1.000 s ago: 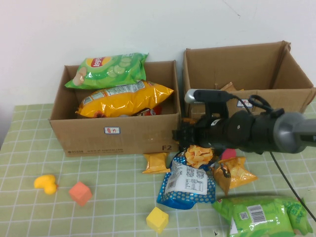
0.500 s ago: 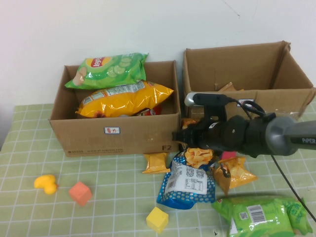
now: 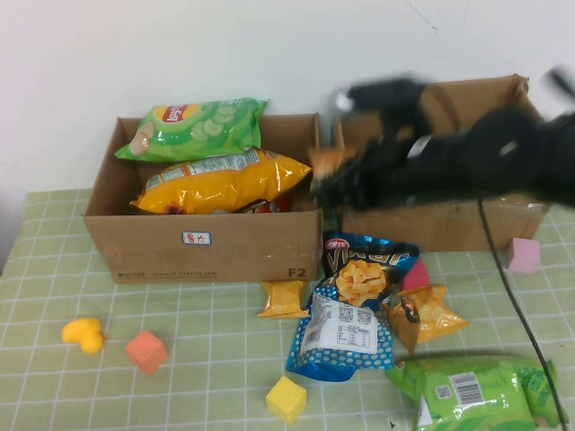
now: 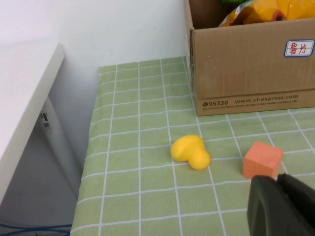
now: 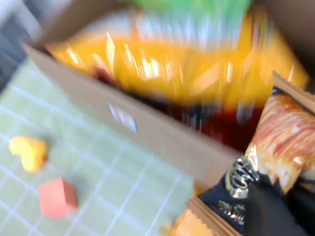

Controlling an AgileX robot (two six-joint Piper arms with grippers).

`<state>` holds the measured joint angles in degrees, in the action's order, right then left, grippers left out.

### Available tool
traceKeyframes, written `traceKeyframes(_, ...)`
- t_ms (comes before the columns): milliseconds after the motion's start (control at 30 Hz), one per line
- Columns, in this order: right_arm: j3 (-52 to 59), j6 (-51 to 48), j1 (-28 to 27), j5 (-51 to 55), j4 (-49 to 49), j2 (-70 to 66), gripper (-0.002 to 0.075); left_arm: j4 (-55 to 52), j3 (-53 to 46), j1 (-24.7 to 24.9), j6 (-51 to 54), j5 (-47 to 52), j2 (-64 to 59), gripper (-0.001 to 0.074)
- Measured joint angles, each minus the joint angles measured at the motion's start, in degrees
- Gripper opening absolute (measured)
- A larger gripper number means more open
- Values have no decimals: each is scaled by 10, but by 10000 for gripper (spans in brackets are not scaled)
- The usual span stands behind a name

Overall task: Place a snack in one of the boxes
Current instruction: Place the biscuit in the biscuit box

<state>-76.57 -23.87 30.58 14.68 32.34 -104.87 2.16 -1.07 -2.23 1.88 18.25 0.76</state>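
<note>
- The right gripper (image 3: 325, 171) is hanging in the air over the right wall of the left box (image 3: 207, 247), its jaws gripping a small snack packet (image 5: 283, 135).
- The open inside of that box is lying just to the left of the jaws and a little below, so a short move leftward is probably what matters.
- The left gripper (image 4: 283, 206) is parked well above the tabletop (image 4: 147, 147) with jaws closed, near an orange cube (image 4: 262, 160), so the right arm is the nearer one.
</note>
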Motion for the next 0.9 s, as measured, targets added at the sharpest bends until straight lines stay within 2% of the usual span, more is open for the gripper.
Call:
traceKeyframes(100, 0, -30, -8, -8, -7, 56, 32, 0, 0, 0, 0, 0, 0, -2)
traceKeyframes(233, 0, -43, -53, -56, -7, 79, 31, 0, 0, 0, 0, 0, 0, -2)
traceKeyframes(467, 0, -44, -149, -120, -8, 7, 41, 0, 0, 0, 0, 1, 0, -2)
traceKeyframes(533, 0, -44, -165, -125, -8, -17, 89, 0, 0, 0, 0, 1, 0, -2)
traceKeyframes(567, 0, -44, -172, -125, -8, -28, 138, 0, 0, 0, 0, 1, 0, -2)
traceKeyframes(667, 0, -44, -187, -116, 8, -41, 344, 0, 0, 0, 0, 1, 0, -2)
traceKeyframes(733, 0, -44, -196, -96, 21, -39, 441, 0, 0, 0, 0, 1, 0, -2)
traceKeyframes(767, 0, -44, -199, -80, 27, -32, 465, 0, 0, 0, 0, 1, 0, -2)
traceKeyframes(833, 0, -44, -207, -38, 31, -13, 459, 0, 0, 0, 0, 1, 0, -2)
traceKeyframes(900, 0, -44, -213, 4, 31, 16, 367, 0, 0, 0, 0, 1, 0, -2)
